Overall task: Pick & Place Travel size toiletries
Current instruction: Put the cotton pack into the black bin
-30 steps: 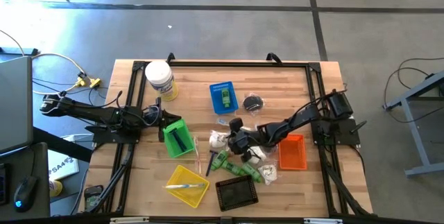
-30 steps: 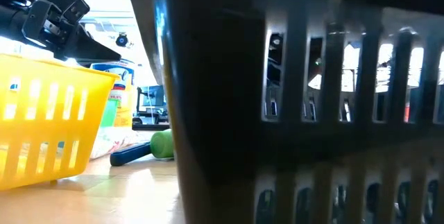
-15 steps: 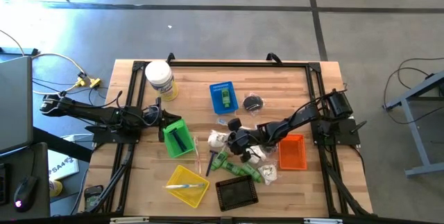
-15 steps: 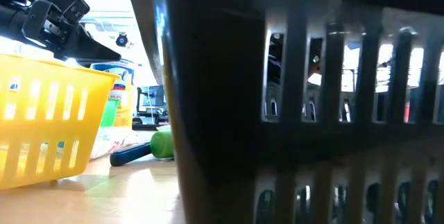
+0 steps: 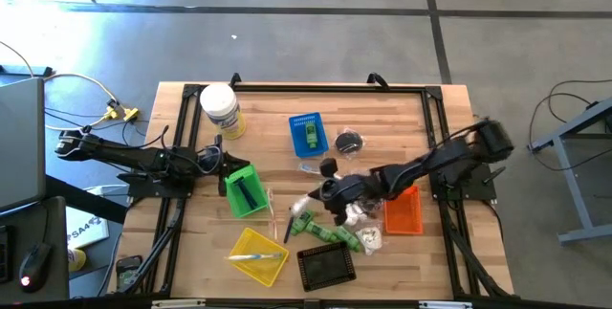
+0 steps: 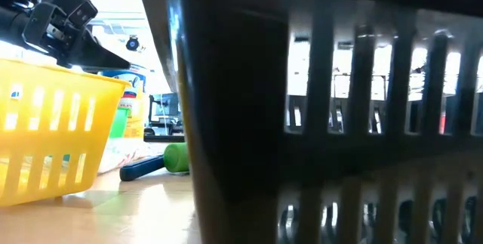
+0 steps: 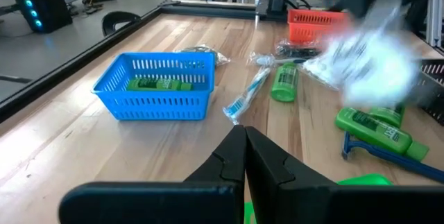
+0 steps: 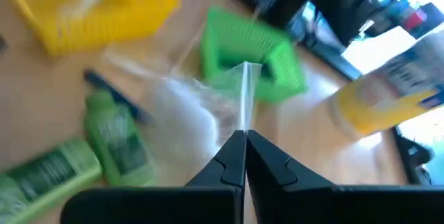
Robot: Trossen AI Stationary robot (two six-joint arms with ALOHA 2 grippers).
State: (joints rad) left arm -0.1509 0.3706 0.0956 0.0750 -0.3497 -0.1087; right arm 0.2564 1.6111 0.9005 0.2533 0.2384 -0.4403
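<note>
I see the left tool [image 5: 222, 163] clenched on nothing, waiting at the left side of the counter [image 5: 392, 118], just beside the green basket [image 5: 245, 189]. Far of it stands the white jar with a yellow label [image 5: 221, 109]. Near the counter's near edge lies the yellow basket [image 5: 256, 255], with the black basket [image 5: 327, 267] to its right. Toward the far middle sits the blue basket [image 5: 308, 133] with a green bottle [image 7: 158, 84] inside. In the middle, the toiletries lie scattered: green bottles [image 5: 306, 222], a blue toothbrush [image 7: 248, 96], and a small black piece [image 5: 349, 141] right of the blue basket. My right tool [image 5: 323, 191] is over this pile, its fingers closed on a clear plastic packet [image 8: 198, 102], which hangs from the tips, lifted above the counter; its outline is blurred. More white packets [image 5: 367, 236] lie just right of the pile, beside the orange basket [image 5: 403, 209].
</note>
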